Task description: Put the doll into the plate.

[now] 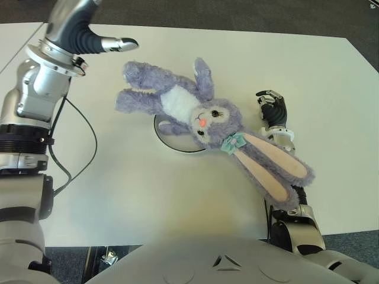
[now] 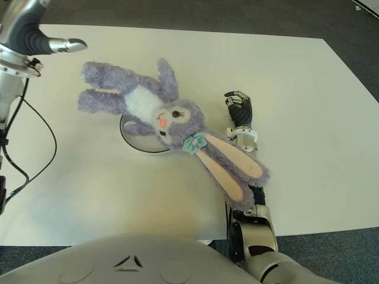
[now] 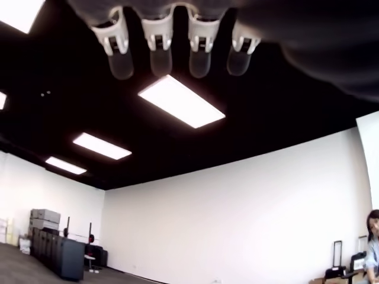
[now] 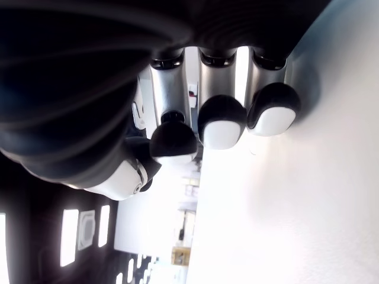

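The doll [image 1: 201,115] is a purple plush rabbit with a white belly, pink-lined ears and a teal bow. It lies on its back across the grey plate [image 1: 175,141], of which only the near rim shows beneath its body. Its long ears trail to the right over my right forearm. My left hand [image 1: 115,44] is raised at the back left of the table, apart from the doll's feet, fingers [image 3: 160,47] straight and empty. My right hand [image 1: 272,109] shows just right of the doll's head, fingers [image 4: 222,121] curled on nothing.
The white table [image 1: 118,189] stretches bare in front of the plate and to the far right. A black cable [image 1: 77,154] hangs along my left arm over the table's left side. A person [image 3: 372,242] stands far off in the room.
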`<act>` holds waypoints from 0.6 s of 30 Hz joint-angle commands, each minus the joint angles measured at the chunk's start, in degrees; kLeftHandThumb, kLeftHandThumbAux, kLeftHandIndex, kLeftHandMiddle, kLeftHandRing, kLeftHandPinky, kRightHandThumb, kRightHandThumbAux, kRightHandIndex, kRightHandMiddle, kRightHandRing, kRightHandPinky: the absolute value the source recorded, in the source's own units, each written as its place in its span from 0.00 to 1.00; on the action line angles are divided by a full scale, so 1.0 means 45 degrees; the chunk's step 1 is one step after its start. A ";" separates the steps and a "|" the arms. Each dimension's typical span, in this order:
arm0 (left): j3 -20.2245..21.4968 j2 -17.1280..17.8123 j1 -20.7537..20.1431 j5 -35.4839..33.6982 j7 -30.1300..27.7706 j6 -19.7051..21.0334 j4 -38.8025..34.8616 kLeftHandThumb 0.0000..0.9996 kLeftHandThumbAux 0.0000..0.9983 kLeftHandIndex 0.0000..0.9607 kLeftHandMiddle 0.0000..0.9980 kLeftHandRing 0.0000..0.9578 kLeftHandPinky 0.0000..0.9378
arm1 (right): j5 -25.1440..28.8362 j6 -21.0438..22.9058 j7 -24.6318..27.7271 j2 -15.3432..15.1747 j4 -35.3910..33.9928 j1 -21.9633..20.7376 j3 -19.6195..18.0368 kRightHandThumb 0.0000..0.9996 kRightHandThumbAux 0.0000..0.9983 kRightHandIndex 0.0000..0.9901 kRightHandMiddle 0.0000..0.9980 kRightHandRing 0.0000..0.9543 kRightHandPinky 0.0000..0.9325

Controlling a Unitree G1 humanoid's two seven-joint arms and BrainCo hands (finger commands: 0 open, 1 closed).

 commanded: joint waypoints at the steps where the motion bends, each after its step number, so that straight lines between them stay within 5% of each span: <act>1: 0.0633 0.0095 0.1174 -0.0605 0.0023 -0.0075 0.1078 0.01 0.22 0.00 0.00 0.00 0.00 | -0.0003 0.0812 0.0019 0.0182 0.0696 0.0686 0.0014 0.72 0.71 0.44 0.89 0.95 0.97; 8: 0.0673 -0.1567 0.0319 -0.0496 0.0978 0.1728 0.0681 0.02 0.26 0.00 0.00 0.00 0.00 | 0.0101 0.0653 0.0147 0.0166 0.0877 0.0610 0.0002 0.72 0.71 0.44 0.89 0.95 0.97; 18: 0.0900 -0.3001 0.0050 -0.0546 0.2425 0.3659 0.1499 0.02 0.70 0.00 0.00 0.00 0.00 | 0.0190 0.0558 0.0264 0.0176 0.0939 0.0582 0.0018 0.72 0.71 0.44 0.88 0.94 0.96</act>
